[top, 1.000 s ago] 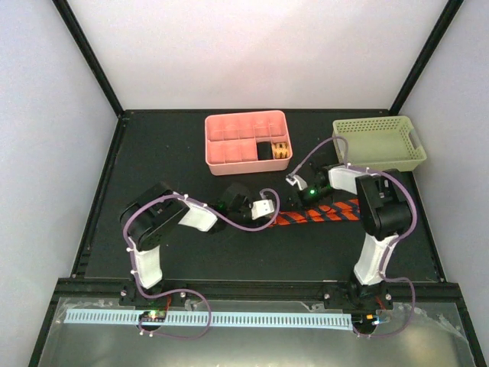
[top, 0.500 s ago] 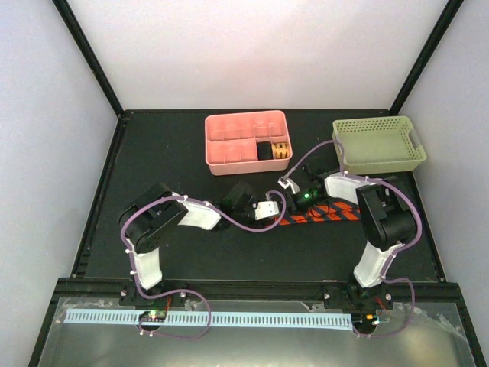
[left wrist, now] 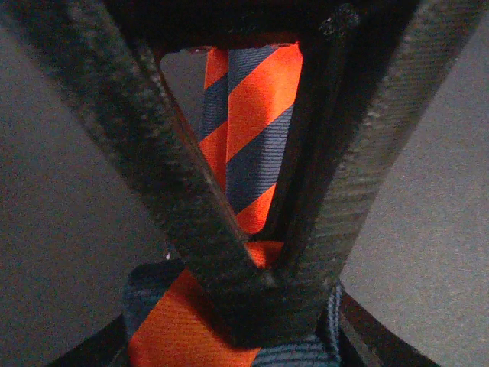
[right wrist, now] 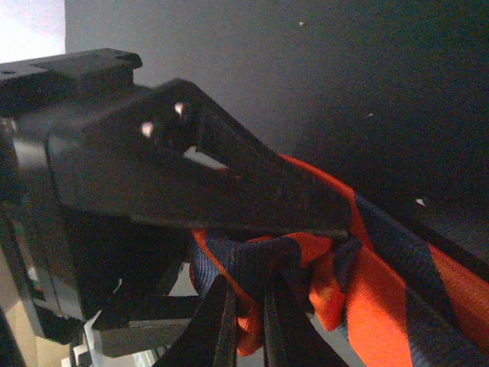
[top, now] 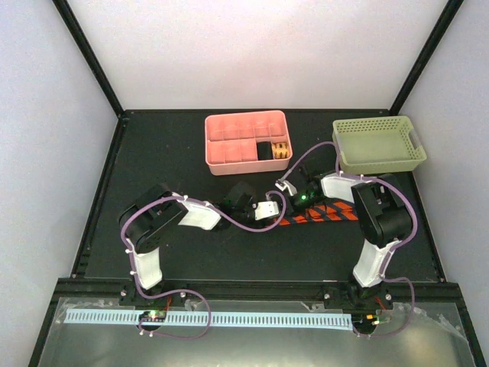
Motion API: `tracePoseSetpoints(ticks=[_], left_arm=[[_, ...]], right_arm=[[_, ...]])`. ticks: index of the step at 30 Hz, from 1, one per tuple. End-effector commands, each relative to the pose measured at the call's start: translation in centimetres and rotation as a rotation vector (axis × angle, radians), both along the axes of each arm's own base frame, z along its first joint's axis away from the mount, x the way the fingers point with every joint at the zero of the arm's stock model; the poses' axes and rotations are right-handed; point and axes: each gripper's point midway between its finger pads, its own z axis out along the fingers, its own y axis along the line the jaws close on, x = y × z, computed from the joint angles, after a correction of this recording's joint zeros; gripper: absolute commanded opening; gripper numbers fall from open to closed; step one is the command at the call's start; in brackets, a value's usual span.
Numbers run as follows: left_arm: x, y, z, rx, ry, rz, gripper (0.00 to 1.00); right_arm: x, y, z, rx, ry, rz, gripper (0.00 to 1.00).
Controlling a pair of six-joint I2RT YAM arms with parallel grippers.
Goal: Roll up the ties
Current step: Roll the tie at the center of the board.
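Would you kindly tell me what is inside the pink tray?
The pink tray holds, in its near-right compartments, a dark item and a yellowish roll. Divider walls hide their lower parts.

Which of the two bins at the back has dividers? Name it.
The pink tray, left of the green basket: inner walls split it into compartments; the basket is one undivided perforated tub.

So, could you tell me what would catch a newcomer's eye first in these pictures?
The orange-red, navy-striped tie stands out on the black table, lying right of centre. The left end effector and the right end effector meet at one end, the right one pinched shut on bunched fabric. Behind sit a pink tray, mid-table, and a pale green basket, far right.
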Motion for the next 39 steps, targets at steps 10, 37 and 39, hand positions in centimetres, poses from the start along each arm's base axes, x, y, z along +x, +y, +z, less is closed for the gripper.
tracePoseSetpoints(ticks=[10,37,39], left_arm=[[0.1,0.4,2.9,-0.209,0.039,0.009,0.8],[0.0,0.6,1.8,-0.419,0.13,-0.004,0.82],[-0.3,0.3,1.5,-0.404,0.12,-0.018,0.74]], right_arm=[[0.4,-5.4,-3.7,-0.223,0.005,-0.106,0.02],[-0.4,-2.5,-6.9,-0.213,0.072,-0.012,0.02],[-0.5,-2.5,-6.9,-0.211,0.075,-0.011,0.02]])
